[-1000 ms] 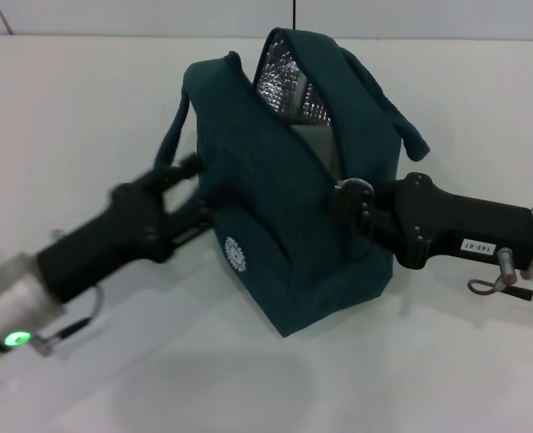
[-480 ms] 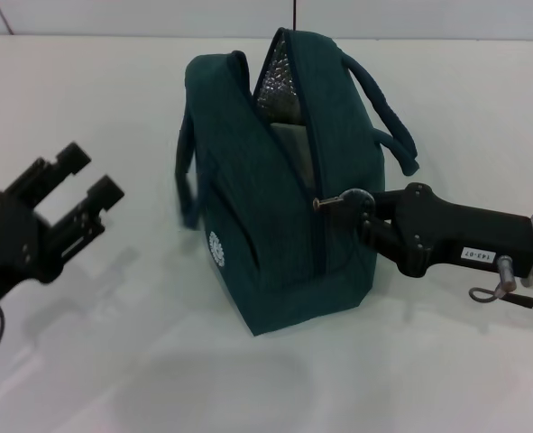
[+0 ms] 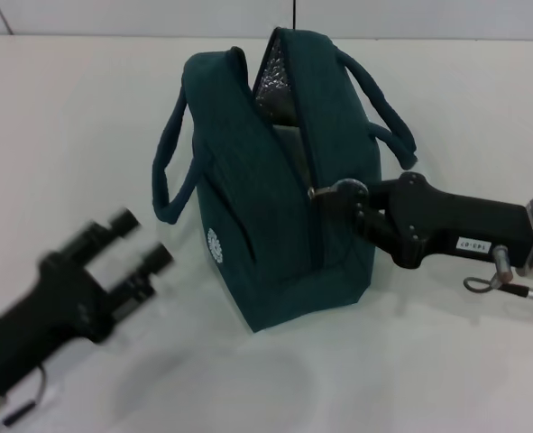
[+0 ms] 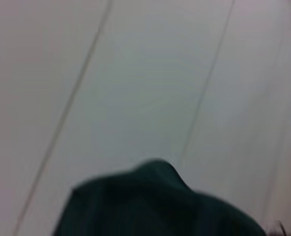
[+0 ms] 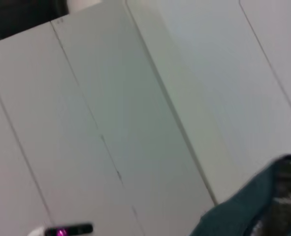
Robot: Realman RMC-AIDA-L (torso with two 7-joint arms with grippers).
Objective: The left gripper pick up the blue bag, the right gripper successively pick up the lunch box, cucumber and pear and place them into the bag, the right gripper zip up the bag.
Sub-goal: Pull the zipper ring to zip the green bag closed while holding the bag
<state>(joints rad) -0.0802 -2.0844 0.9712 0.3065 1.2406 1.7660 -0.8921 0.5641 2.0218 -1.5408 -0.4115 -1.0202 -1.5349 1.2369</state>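
Observation:
The blue bag stands on the white table, dark teal with two handles. Its zipper is parted along the upper half, showing silver lining and a pale grey surface inside; I cannot tell whether that is the lunch box. Cucumber and pear are hidden. My right gripper reaches in from the right and is shut on the zipper pull halfway down the bag's side. My left gripper hangs open at the lower left, apart from the bag. The bag's top fills the left wrist view's lower part, and its edge shows in the right wrist view.
The white table extends around the bag, with a wall seam behind it. One bag handle droops toward the left gripper; the other hangs over the right arm.
The left gripper let go of the bag and drew back to the lower left, now open. The bag settled upright. The right gripper stayed on the zipper pull.

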